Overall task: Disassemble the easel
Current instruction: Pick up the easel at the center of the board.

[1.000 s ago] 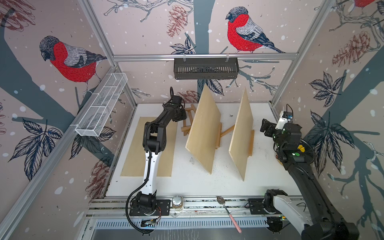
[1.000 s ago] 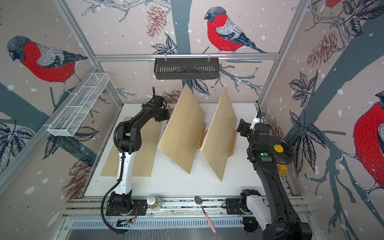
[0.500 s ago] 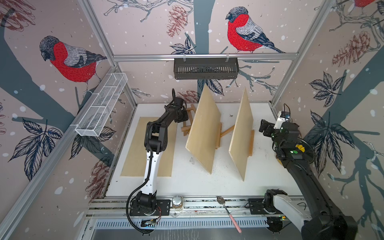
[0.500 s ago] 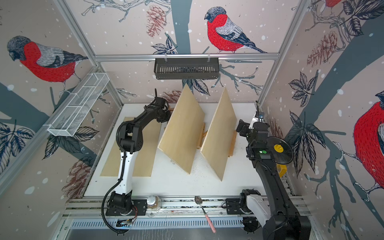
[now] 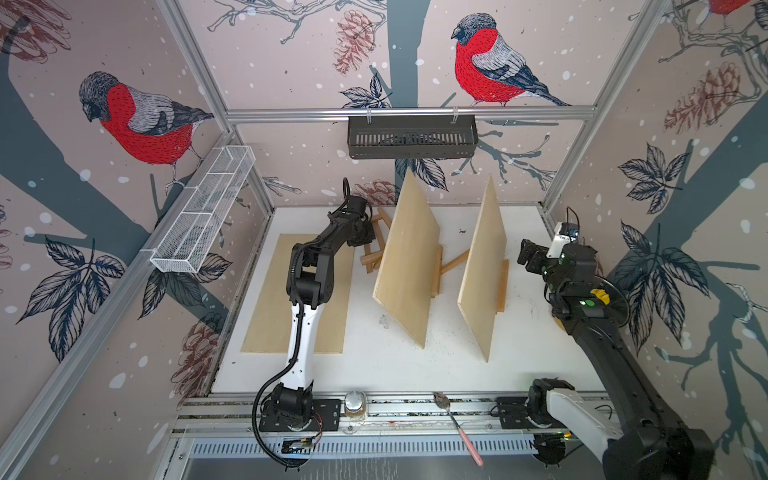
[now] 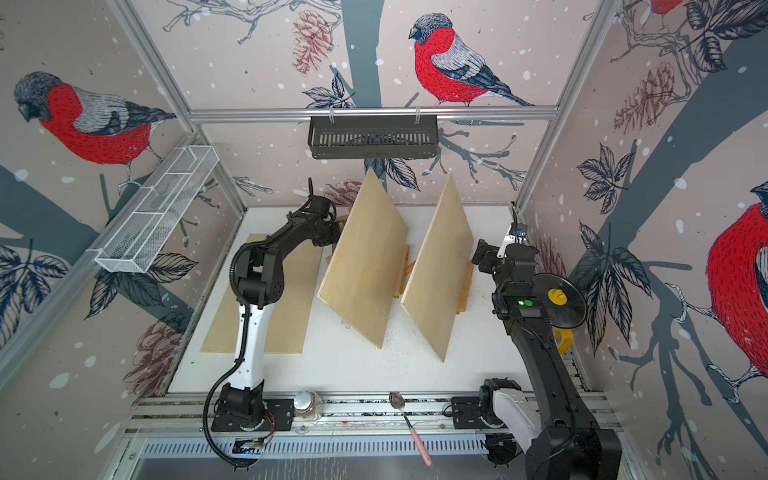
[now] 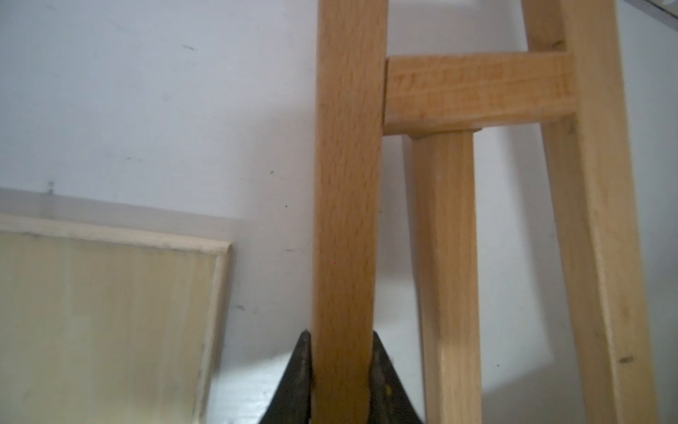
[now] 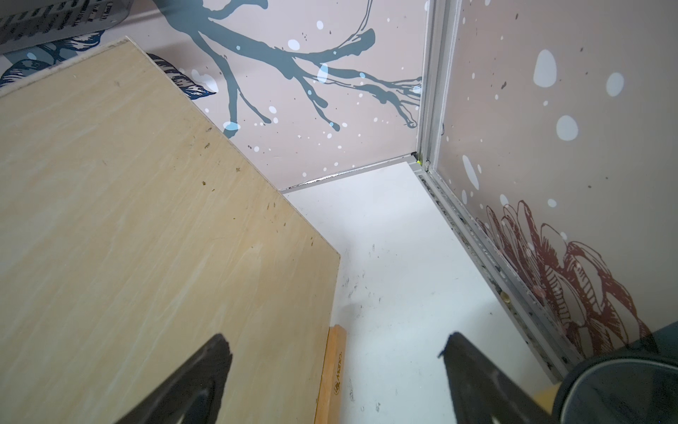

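Easel leg (image 7: 346, 183): clamped by left gripper (image 7: 343, 367), at 11 o'clock on table (image 5: 374, 365).
Right gripper (image 8: 335, 345): jaws spread, empty, at 3 o'clock beside upright board (image 8: 146, 220).

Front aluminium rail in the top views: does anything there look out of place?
Yes. A metal spoon with a pink handle lies slantwise across the front aluminium rail, and a small lidded glass jar stands on it nearby. Neither looks related to the task.
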`<state>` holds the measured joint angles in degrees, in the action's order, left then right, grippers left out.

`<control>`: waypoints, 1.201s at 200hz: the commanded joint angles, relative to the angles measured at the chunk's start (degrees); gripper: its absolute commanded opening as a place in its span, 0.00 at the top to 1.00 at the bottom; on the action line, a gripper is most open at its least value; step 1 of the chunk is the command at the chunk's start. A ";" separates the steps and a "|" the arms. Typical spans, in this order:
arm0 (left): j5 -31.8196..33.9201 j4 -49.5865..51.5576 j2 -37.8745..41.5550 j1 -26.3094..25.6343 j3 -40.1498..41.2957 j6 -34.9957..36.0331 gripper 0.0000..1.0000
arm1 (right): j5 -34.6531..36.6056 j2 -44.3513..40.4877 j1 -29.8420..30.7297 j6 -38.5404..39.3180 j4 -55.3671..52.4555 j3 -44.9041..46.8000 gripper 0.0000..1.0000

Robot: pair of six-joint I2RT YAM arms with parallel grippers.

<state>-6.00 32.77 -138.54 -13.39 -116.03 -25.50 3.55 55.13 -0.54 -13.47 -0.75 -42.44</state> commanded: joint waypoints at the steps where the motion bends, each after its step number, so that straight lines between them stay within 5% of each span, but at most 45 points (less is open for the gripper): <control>1: 0.04 -2.77 2.47 -0.13 0.77 -1.35 1.00 | -0.42 -0.33 0.05 -0.23 1.67 0.12 0.08; 52: 5.21 -5.26 8.68 -0.26 1.58 -2.03 1.00 | -0.83 -1.12 0.07 -0.19 1.46 0.18 0.08; 121: 24.77 4.56 12.15 1.32 -5.93 2.76 1.00 | -0.54 -2.74 0.07 0.29 0.59 0.25 0.08; 174: 35.83 4.67 24.30 3.45 2.71 6.18 1.00 | -1.41 -2.91 0.12 0.19 0.58 -0.19 0.08; 240: 41.39 2.22 45.87 2.47 16.55 14.82 1.00 | -6.07 -3.27 1.89 2.83 -2.39 -6.15 0.10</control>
<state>30.20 38.09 -99.66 -10.20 -103.83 -15.75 1.06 52.14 0.12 -12.75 -2.13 -45.76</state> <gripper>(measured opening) 0.227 0.906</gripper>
